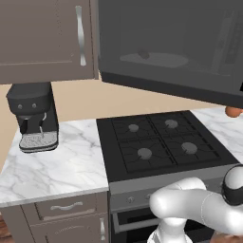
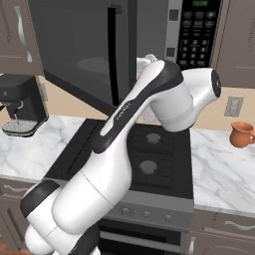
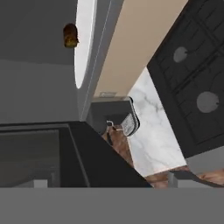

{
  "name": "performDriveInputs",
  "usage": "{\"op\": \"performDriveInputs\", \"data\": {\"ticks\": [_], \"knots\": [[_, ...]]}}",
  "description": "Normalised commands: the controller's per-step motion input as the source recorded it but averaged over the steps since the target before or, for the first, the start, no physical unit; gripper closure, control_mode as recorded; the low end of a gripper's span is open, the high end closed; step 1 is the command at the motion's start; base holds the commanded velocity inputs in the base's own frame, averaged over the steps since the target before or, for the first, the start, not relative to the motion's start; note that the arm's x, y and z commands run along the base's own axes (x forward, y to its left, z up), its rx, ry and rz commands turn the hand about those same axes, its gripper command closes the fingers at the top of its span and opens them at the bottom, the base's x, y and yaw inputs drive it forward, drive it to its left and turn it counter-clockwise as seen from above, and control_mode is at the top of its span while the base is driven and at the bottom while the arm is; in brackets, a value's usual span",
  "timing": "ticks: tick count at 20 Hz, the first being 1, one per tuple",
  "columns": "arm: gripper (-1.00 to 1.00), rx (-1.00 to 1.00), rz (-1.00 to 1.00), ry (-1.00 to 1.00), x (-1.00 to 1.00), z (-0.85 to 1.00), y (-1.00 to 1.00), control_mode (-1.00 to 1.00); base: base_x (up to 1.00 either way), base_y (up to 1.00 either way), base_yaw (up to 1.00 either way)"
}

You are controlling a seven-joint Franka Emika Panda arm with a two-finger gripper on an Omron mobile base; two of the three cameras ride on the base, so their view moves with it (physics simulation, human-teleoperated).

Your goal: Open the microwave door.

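- Grey and wide, the microwave door point(image 1: 171, 47) is seen in the left base view swung out over the stove top point(image 1: 159, 140), up beside the brown cabinet point(image 1: 45, 40).
- In the right base view, the door point(image 2: 74, 55) is shown with its broad front in view, hanging from the microwave point(image 2: 194, 32); the arm point(image 2: 149, 99) is raised in front of it.
- In the hand view, the white plate point(image 3: 83, 41) inside is seen past the door point(image 3: 57, 153). The claw's state cannot be told. The door should be pushed slowly along its swing.
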Motion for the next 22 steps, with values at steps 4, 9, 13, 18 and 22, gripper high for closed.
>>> {"op": "performDriveInputs", "data": {"ticks": [4,9,13,18,22], "knots": [[-1.0,0.0,0.31,0.1,-0.21,0.0,0.95,-1.0,0.0,0.0,0.0],[-1.0,0.0,0.35,0.1,-0.26,0.0,0.98,-1.0,0.0,0.0,0.0],[-1.0,0.03,0.41,0.09,-0.46,0.1,0.84,-1.0,0.0,0.0,0.0],[-1.0,0.08,0.32,0.05,-0.46,0.18,0.94,-1.0,0.0,0.0,0.0],[-1.0,0.03,0.03,0.0,-0.36,0.1,1.0,-1.0,0.0,0.0,0.0]]}}
